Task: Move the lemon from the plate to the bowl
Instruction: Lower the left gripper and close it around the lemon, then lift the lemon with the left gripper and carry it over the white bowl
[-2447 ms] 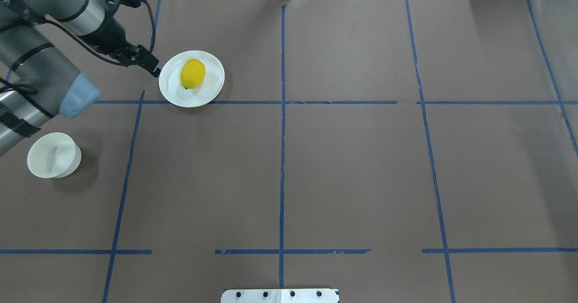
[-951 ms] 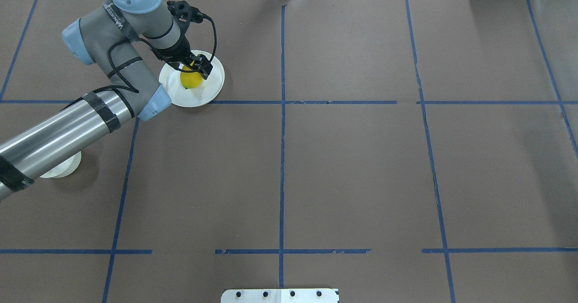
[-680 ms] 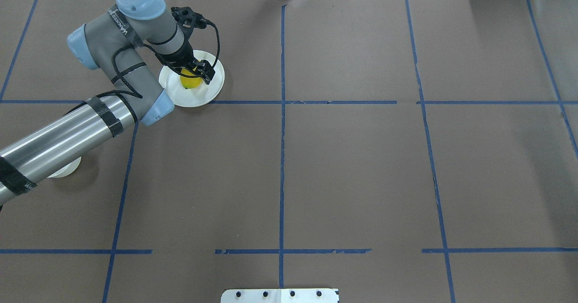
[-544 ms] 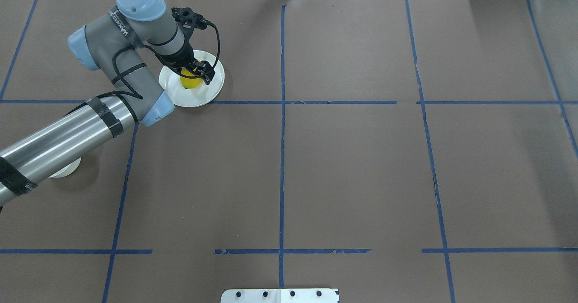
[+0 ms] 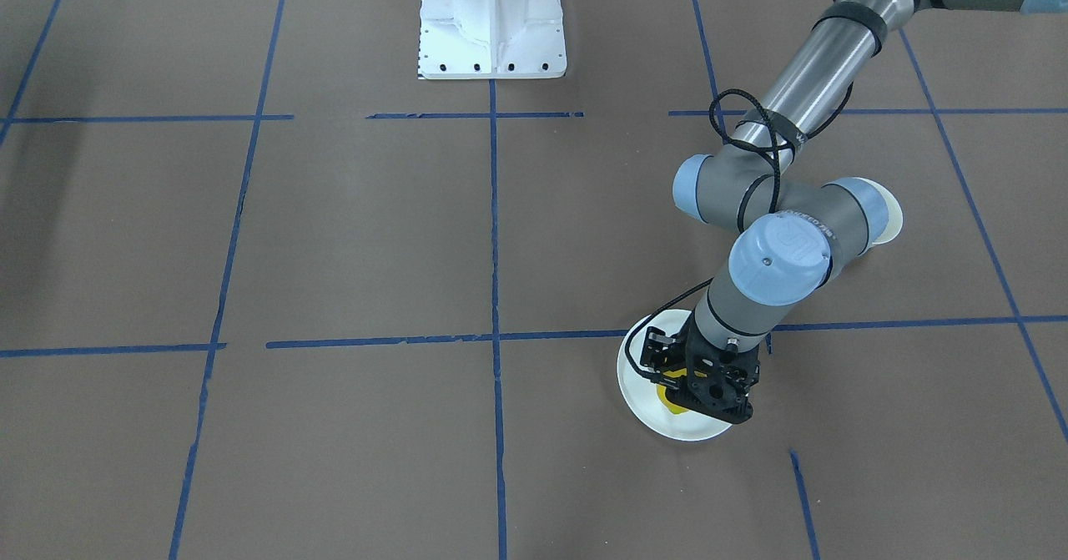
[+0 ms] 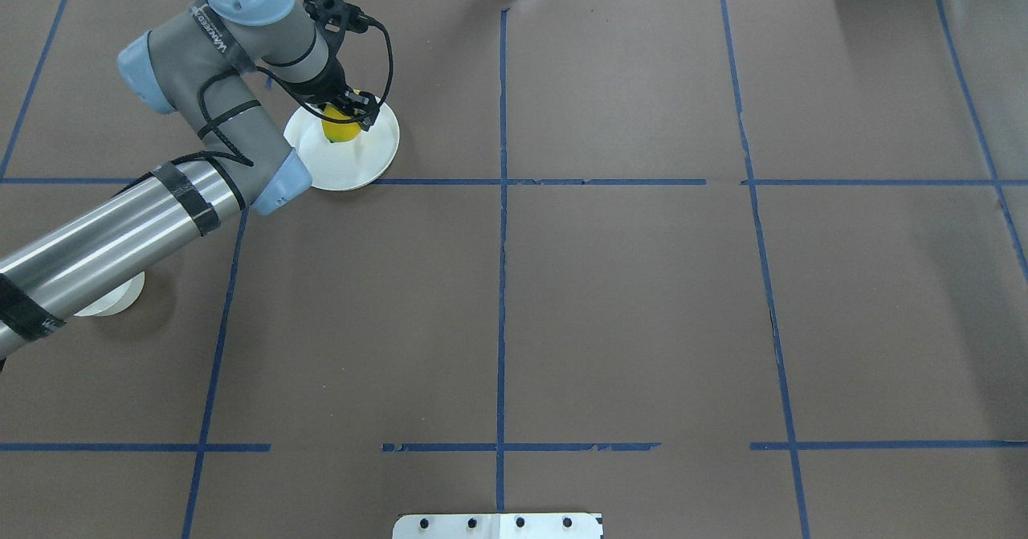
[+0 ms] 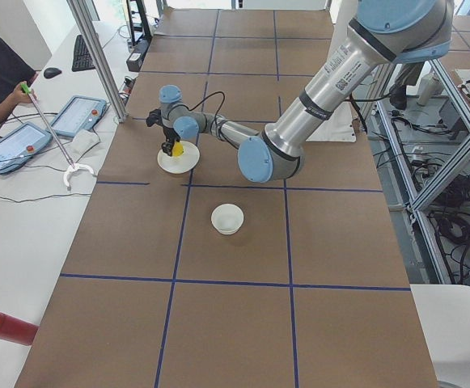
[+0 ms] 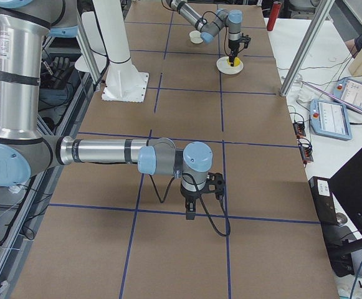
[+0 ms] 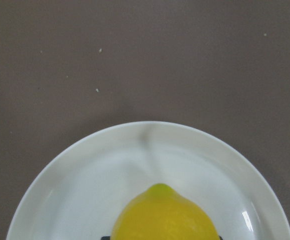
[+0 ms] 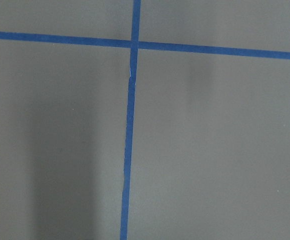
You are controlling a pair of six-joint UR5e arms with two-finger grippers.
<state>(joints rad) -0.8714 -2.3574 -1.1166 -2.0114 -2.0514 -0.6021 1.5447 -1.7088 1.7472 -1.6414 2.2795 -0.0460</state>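
The yellow lemon [image 6: 340, 131] is between the fingers of my left gripper [image 6: 347, 118], which is shut on it and holds it just above the white plate [image 6: 353, 165] at the table's far left. The left wrist view shows the lemon [image 9: 164, 217] close up over the plate [image 9: 85, 175]. In the front view the gripper [image 5: 699, 401] hides most of the lemon [image 5: 672, 399]. The small off-white bowl [image 7: 227, 218] stands nearer the robot, mostly hidden under my left arm in the overhead view [image 6: 108, 302]. My right gripper [image 8: 190, 215] hangs low over the table far to the right; I cannot tell its state.
The brown table cover carries a grid of blue tape lines [image 6: 502, 242]. The white robot base [image 5: 492, 26] is at the table's near edge. An operators' bench with tablets [image 7: 8, 145] and a metal post [image 7: 97, 56] lies beyond the plate's side.
My left arm swung from beside the plate to over it, came down around the lemon and closed. Now the gripper has risen slightly and the lemon has come up with it.
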